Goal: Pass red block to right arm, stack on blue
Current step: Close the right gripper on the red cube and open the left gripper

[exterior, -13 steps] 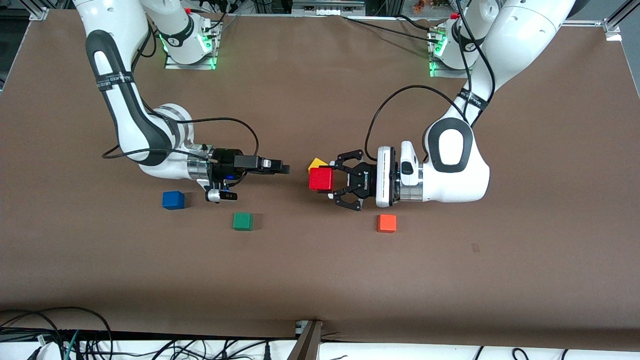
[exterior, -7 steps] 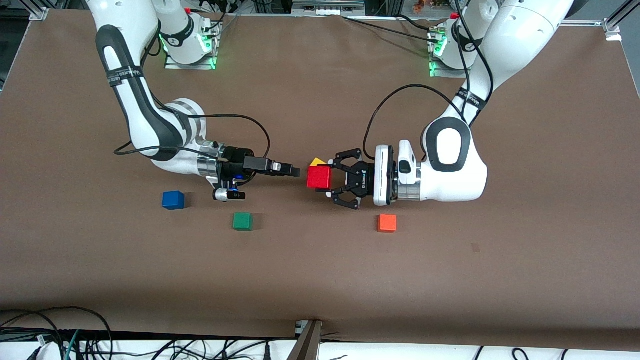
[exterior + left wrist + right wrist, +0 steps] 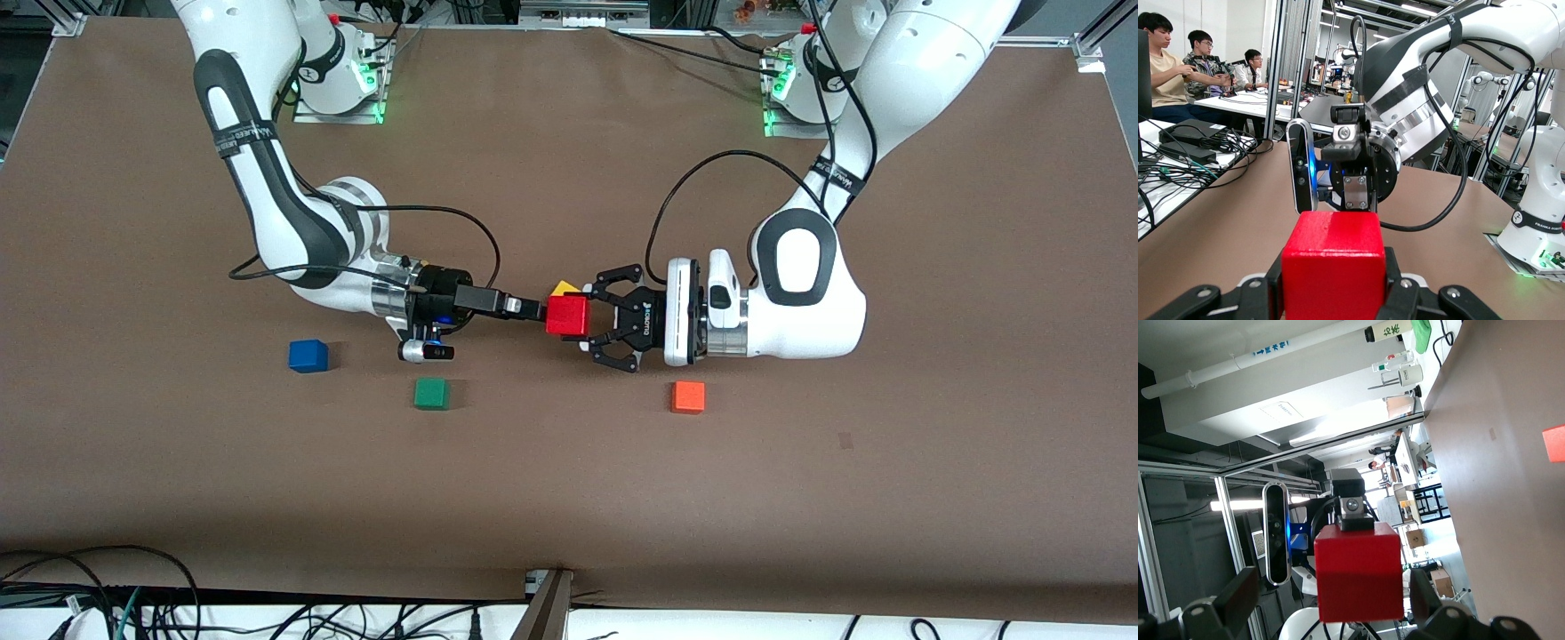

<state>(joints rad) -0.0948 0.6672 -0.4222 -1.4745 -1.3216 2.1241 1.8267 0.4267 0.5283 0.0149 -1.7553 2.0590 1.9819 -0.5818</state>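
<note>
red block point(image 3: 568, 316): small bright red cube, square faces, held above the table mid-span | left gripper point(image 3: 594, 325): clamped on it at two sides | right gripper point(image 3: 532, 308): fingers spread wide, tips at the cube's free face, not clamped | blue cube point(image 3: 308, 356): on table toward the right arm's end, well apart

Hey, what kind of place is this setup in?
Most likely a robotics research lab: two white jointed robot arms work over a brown-covered table with small coloured cubes, framed by aluminium rails, while people sit at a cluttered desk.
</note>
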